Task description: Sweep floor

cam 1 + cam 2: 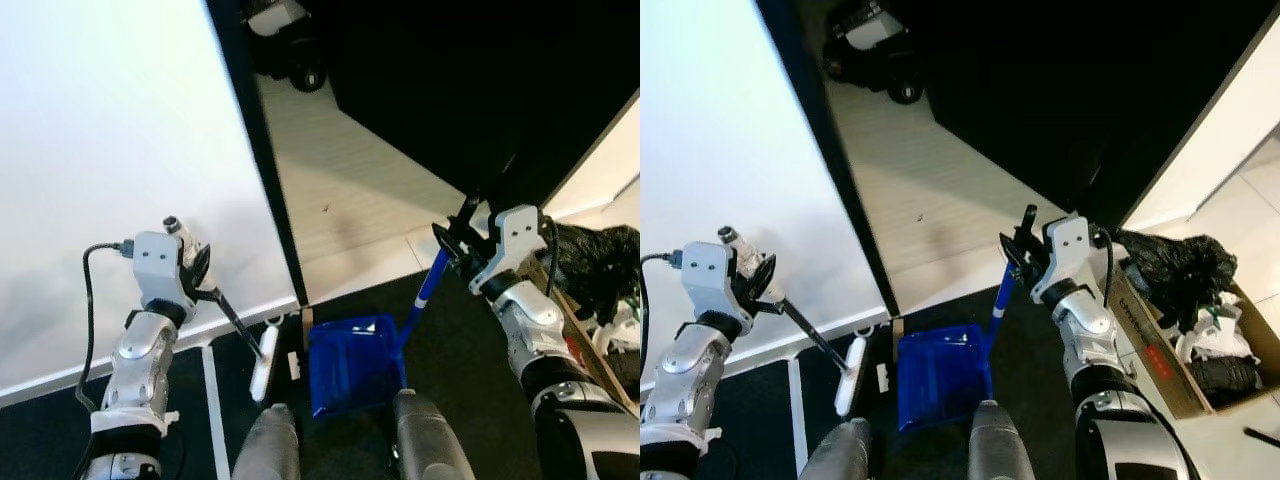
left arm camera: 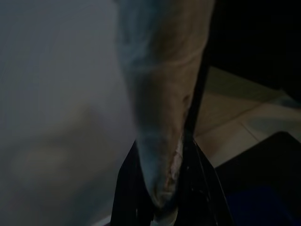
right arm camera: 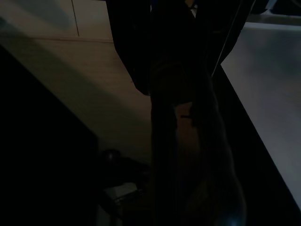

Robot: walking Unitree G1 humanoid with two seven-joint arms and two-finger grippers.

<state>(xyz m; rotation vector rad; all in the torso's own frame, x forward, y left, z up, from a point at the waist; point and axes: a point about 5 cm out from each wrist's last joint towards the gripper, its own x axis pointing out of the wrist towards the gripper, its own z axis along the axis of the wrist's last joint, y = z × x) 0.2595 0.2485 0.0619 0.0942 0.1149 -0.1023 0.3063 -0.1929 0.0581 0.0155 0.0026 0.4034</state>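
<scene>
dark floor point(image 1: 470, 360); blue dustpan point(image 1: 352, 362), right tool point(image 1: 455, 240) pinching handle; left tool point(image 1: 203, 280) pinching white-headed brush point(image 1: 264, 360).

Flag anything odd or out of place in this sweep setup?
Nothing looks spilled or broken. The left hand holds a small brush, the right hand holds the blue dustpan by its handle, pan flat on the dark floor. One small dark speck lies on the light floor ahead. A box of bags sits to the right.
</scene>
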